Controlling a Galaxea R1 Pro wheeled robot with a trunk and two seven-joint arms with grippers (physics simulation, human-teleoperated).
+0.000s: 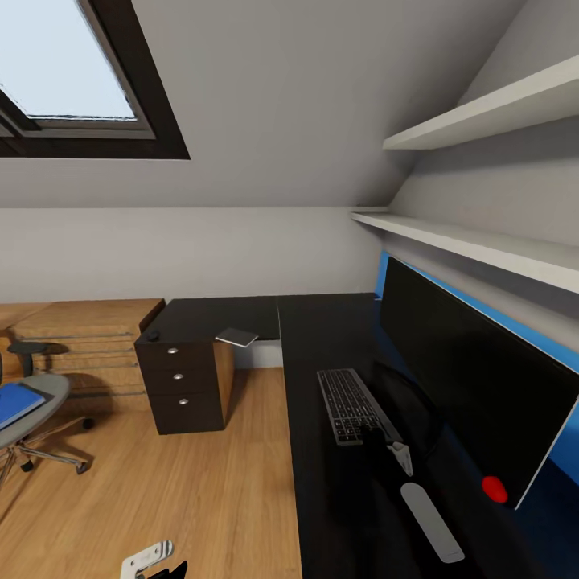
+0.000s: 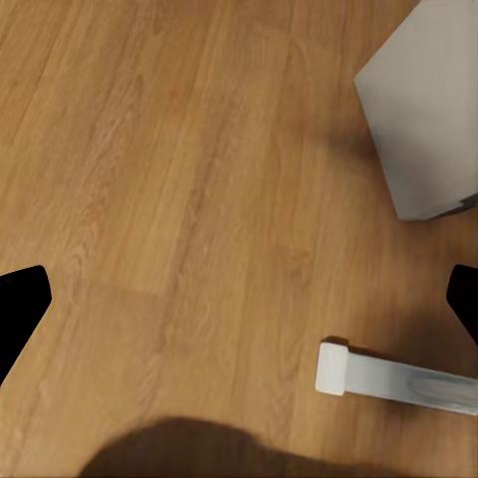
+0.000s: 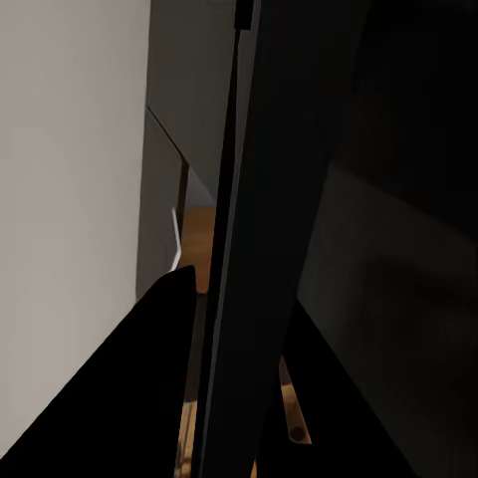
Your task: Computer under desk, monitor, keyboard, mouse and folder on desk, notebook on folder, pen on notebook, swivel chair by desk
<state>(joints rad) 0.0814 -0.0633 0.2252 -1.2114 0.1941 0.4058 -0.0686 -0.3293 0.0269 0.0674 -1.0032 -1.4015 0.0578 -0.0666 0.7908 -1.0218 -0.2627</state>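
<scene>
Nearby, keyboard (image 1: 351, 404) parallels desk (image 1: 322, 498) edge; monitor (image 1: 466, 374) behind.

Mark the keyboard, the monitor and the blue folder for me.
keyboard (image 1: 351, 404), head view, middle of the key area.
monitor (image 1: 466, 370), head view, centre of the dark screen.
blue folder (image 1: 14, 404), head view, on its cover, lying on the swivel chair (image 1: 48, 388) seat.

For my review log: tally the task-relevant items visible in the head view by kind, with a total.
Monitor: 1
Keyboard: 1
Blue folder on the swivel chair: 1
Swivel chair: 1
Notebook on the desk corner: 1
Desk: 1
Total: 6
</scene>
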